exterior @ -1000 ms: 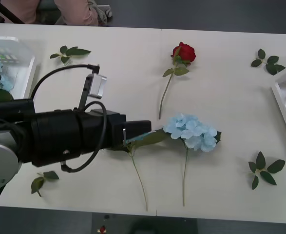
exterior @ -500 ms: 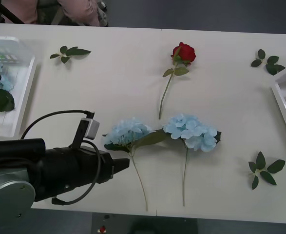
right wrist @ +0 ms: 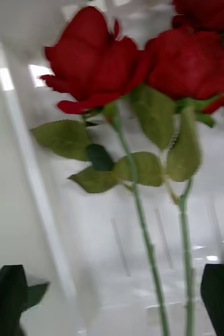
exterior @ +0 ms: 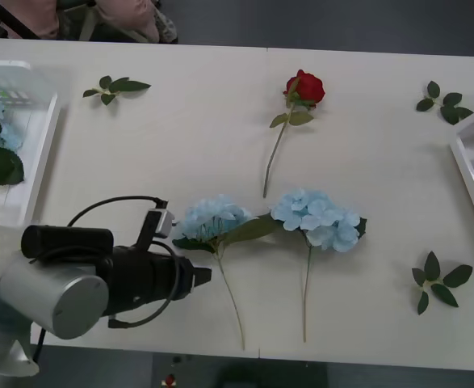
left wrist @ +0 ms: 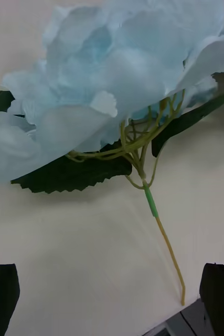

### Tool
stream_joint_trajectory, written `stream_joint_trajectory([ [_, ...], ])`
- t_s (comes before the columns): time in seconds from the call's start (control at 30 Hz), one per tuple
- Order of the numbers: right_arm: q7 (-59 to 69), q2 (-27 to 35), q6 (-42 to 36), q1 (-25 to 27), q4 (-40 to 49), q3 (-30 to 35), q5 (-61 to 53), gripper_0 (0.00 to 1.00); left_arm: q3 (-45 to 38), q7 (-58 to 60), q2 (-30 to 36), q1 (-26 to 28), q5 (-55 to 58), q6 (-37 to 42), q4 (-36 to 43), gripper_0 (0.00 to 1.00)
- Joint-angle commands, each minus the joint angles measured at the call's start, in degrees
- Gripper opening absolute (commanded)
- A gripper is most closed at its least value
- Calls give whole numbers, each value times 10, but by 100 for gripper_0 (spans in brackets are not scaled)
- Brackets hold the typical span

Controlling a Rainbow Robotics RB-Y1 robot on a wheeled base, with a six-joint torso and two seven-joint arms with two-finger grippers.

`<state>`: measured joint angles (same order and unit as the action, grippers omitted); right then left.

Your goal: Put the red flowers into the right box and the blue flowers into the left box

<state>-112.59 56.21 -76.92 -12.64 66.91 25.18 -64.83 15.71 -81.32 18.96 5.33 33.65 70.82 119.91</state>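
The left gripper (left wrist: 109, 304) has its jaws spread wide, one black tip in each lower corner of the left wrist view, with the lower end of a flower's stem between them, near the right tip. Just beyond lies a blue hydrangea (left wrist: 112, 79), its thin stem (left wrist: 164, 247) running toward the lower right of that view. In the front view this gripper (exterior: 198, 275) sits low and left of centre, just beside the hydrangea's head (exterior: 212, 220).

The right gripper (right wrist: 112, 299) also has its jaws apart, poised over the white floor of the right box (right wrist: 117, 241), where two red roses (right wrist: 96, 58) lie side by side, heads toward the upper edge of that view.

In the front view, a second hydrangea (exterior: 317, 218) lies right of centre, close beside the first, a leaf of the first reaching toward it. A single rose (exterior: 304, 87) rests upper centre, well apart from both. The left box (exterior: 47, 137) at the left edge already holds blue blooms; the right box (exterior: 471, 170) shows at the right edge. Loose leaf sprigs (exterior: 115, 86) are scattered around the tabletop.

The hydrangea looks light and soft: its fluffy head would crush or slip out of a grip, and the leaves would bend. The stem just below the head, where the green sleeve (left wrist: 151, 202) sits, looks the firmest hold, though thin enough to need a full close.
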Motion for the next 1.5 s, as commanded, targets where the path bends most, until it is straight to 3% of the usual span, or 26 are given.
stream_joint_trajectory([
  [0.03, 0, -14, -49, -5, 74, 50, -22, 100, 6, 32, -31, -35, -25, 2, -30, 100],
  [0.13, 43, -64, -104, -5, 152, 87, -22, 100, 13, 34, -39, -74, -46, 1, -71, 100],
  [0.4, 206, -191, -152, 19, 369, 106, 5, 100, 21, 36, -55, -144, -63, 0, -158, 100],
  [0.6, 323, -267, -157, 60, 517, 58, 50, 100, 29, 30, -56, -210, -77, 1, -216, 100],
  [0.8, 417, -318, -158, 92, 604, -22, 114, 100, 39, 23, -62, -256, -93, 1, -276, 100],
  [0.83, 428, -325, -158, 95, 610, -34, 123, 100, 38, 22, -64, -258, -96, 1, -281, 97],
  [0.87, 437, -332, -158, 96, 613, -48, 132, 100, 39, 22, -65, -260, -97, 1, -281, 81],
  [0.9, 449, -338, -158, 97, 617, -65, 145, 100, 39, 21, -65, -259, -99, 1, -281, 56],
  [1.0, 472, -354, -158, 97, 618, -114, 188, 100, 43, 23, -66, -259, -104, 1, -282, 5],
  [1.07, 475, -363, -158, 97, 617, -141, 216, 100, 44, 23, -65, -259, -106, 2, -282, 0],
  [1.5, 521, -373, -164, 98, 596, -334, 409, 100, 45, 27, -65, -258, -120, 4, -281, 0],
])
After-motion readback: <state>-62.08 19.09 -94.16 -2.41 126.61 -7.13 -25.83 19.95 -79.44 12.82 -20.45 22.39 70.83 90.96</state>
